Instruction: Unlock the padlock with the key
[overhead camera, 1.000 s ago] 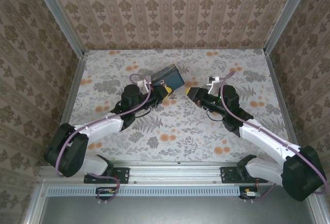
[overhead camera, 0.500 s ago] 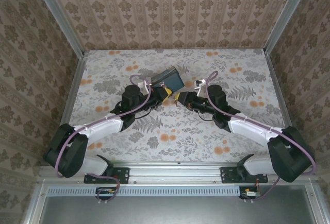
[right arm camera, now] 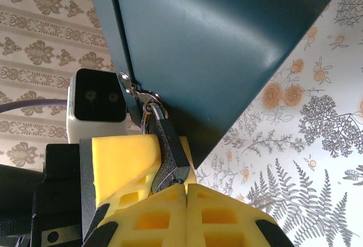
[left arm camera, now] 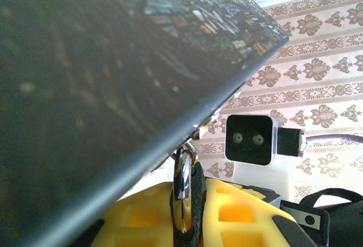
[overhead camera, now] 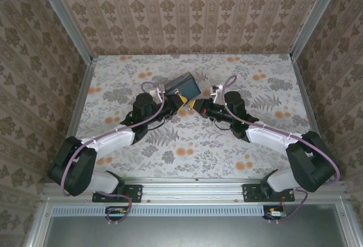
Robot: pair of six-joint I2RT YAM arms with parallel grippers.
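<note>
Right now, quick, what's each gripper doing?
Left gripper: closed on the padlock.
Right gripper: closed at the padlock's bottom end; whether it pinches anything cannot be told.

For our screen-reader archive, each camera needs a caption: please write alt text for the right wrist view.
A grey padlock is hooked to a clasp on a dark teal box, its lower end meeting the closed yellow tips of the right gripper. The left gripper's yellow finger sits beside it; the floral table is at right.
</note>
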